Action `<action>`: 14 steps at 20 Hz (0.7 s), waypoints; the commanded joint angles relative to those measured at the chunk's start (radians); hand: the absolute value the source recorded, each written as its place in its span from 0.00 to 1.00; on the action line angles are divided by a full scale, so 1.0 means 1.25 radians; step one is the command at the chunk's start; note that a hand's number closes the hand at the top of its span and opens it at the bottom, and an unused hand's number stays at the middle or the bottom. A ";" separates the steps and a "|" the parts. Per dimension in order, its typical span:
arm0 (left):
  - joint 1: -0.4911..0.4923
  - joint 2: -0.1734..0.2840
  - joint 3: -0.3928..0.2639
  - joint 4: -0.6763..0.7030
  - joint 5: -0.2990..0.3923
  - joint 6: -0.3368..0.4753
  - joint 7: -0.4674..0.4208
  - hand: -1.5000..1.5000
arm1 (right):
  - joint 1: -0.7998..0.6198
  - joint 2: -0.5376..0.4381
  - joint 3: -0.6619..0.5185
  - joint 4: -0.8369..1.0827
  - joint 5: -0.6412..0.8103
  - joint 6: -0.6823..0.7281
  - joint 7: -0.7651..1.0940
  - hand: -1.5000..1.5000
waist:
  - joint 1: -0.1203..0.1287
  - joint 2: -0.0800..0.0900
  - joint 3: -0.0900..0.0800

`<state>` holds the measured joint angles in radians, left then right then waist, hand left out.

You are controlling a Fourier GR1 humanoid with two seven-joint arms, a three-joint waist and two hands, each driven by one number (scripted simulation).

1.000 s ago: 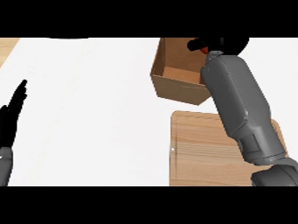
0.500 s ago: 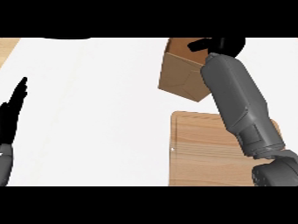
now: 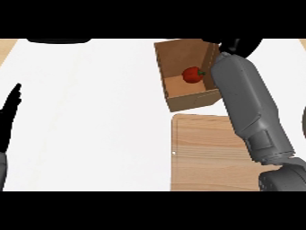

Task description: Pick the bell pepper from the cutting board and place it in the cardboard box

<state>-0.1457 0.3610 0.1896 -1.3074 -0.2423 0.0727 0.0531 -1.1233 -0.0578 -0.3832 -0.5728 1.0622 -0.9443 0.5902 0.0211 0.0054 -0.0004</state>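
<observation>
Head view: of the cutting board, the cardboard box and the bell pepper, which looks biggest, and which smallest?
1. Cutting board, the largest, though the right forearm covers part of it.
2. Cardboard box, clearly smaller in outline; it lies farther from the camera, so its true size is unsure.
3. Bell pepper, by far the smallest, lying inside the box.

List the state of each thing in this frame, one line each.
bell pepper: red, lying inside the cardboard box, no hand on it.
cardboard box: open-topped, upright, just beyond the cutting board.
cutting board: nothing on its visible part.
right hand: beside the box's far right corner, fingers mostly hidden.
left hand: open, resting at the left edge.
</observation>
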 commanded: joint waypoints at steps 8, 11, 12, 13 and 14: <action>0.066 0.007 0.035 -0.005 0.012 -0.001 -0.012 0.50 | 0.265 0.046 0.100 -0.410 -0.024 0.030 0.058 0.00 | -0.055 -0.024 -0.001; 0.064 -0.025 0.009 -0.025 -0.011 0.026 0.003 0.50 | 0.405 0.046 0.144 -0.573 -0.023 0.076 0.077 0.00 | -0.056 -0.022 0.000; 0.045 -0.004 0.021 -0.034 -0.010 0.021 0.038 0.50 | 0.440 0.046 0.173 -0.619 -0.026 0.083 0.113 0.00 | -0.058 -0.024 0.000; 0.039 -0.012 0.018 -0.030 -0.012 0.027 0.036 0.50 | 0.469 0.046 0.182 -0.678 -0.009 0.107 0.127 0.00 | -0.064 -0.024 -0.001; 0.091 -0.006 0.024 -0.037 -0.006 0.017 -0.009 0.50 | 0.528 0.046 0.204 -0.727 -0.019 0.121 0.131 0.00 | -0.058 -0.025 -0.001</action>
<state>-0.0794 0.3491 0.2119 -1.3369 -0.2518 0.0971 0.0685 -0.6410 -0.0029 -0.1999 -1.2617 1.0309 -0.8588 0.6933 -0.0458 -0.0217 -0.0010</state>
